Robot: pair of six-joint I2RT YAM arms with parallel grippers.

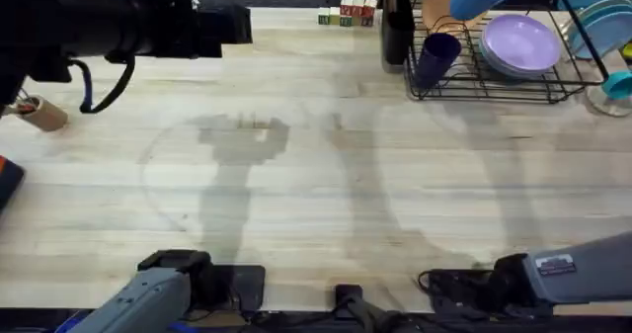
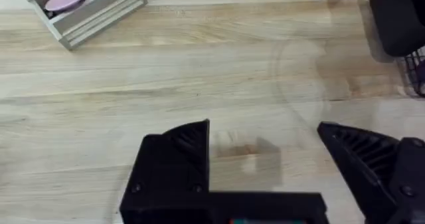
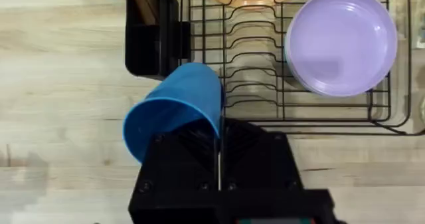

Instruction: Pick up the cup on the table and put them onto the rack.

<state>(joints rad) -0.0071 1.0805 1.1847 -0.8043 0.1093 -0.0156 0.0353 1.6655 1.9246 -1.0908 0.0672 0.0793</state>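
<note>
gripping the blue cup (image 3: pixel 174 114), right tool (image 3: pixel 219 151) hovers over rack (image 3: pixel 265 111); no legible writing.

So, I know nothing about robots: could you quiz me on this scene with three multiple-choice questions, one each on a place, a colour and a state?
1. Where is the purple cup?
A. lying on the table
B. in the rack
C. in the left gripper

2. What colour is the cup the right gripper holds?
A. blue
B. orange
C. green

3. How is the left gripper?
A. shut on a plate
B. shut on a cup
C. open and empty

Answers:
1 B: the purple cup sits inside the rack, at its left end.
2 A: the right gripper pinches the wall of the blue cup.
3 C: the left gripper has its fingers spread wide over bare table, with nothing between them.
</note>
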